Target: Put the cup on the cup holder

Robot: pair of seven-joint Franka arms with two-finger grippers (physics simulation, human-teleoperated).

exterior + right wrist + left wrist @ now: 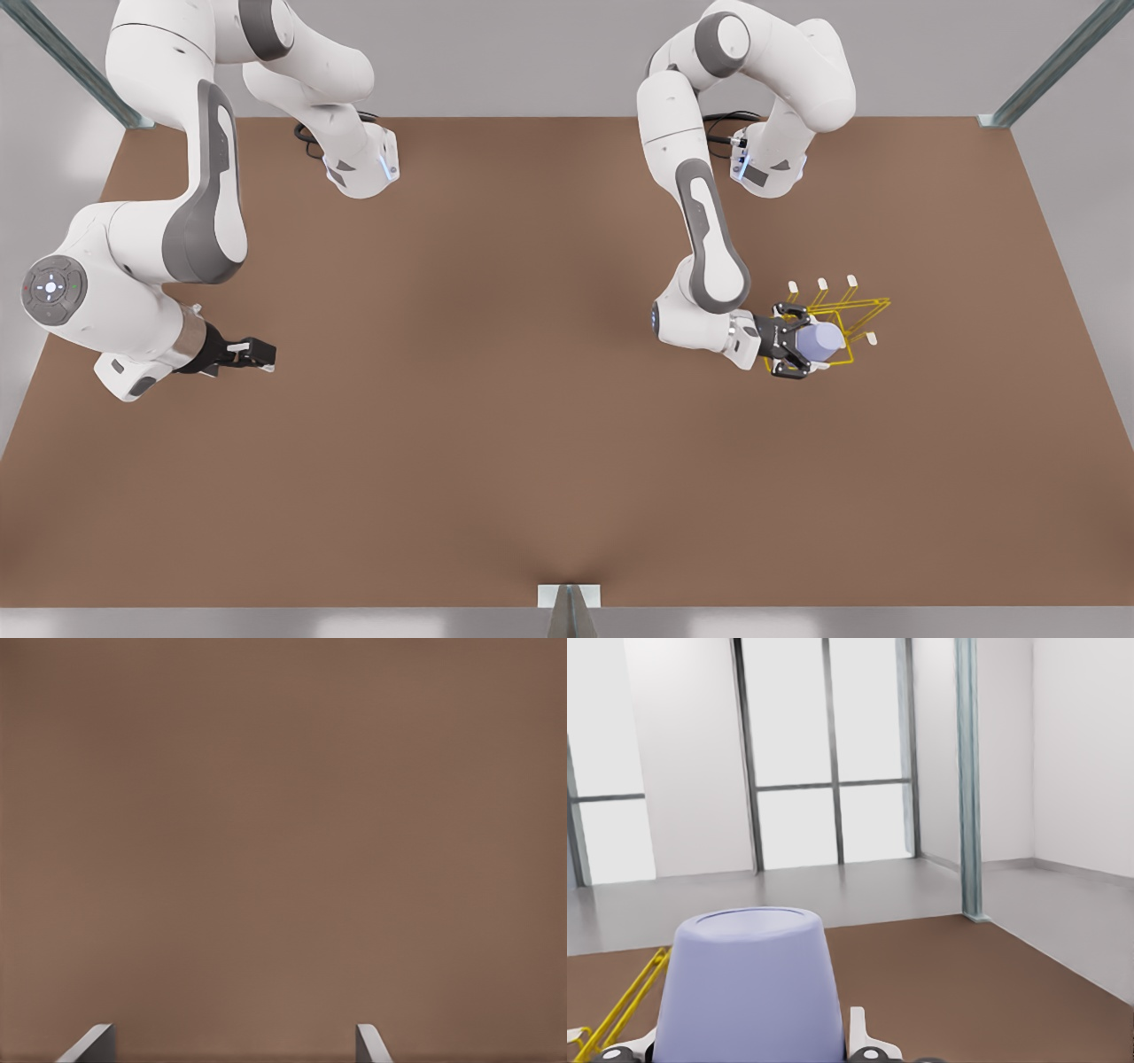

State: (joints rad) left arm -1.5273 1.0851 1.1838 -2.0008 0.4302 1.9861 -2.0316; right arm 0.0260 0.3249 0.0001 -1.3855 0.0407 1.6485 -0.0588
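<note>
Our left gripper [804,346] clamps the lavender cup [820,340] over the yellow wire cup holder [858,312] near the table's [496,425] edge; we should seat it on a prong before releasing. The right gripper [263,354] waits open.

Two white arms [213,151] with rounded, glossy shells and dark grey inset panels along the links and at the joints. One joint cap [53,288] is a grey disc with small white and red marks. Black cables [306,137] loop at each base, where small blue lights glow. Each wrist ends in a silver ring and a black gripper with pale finger pads [372,1045]
</note>
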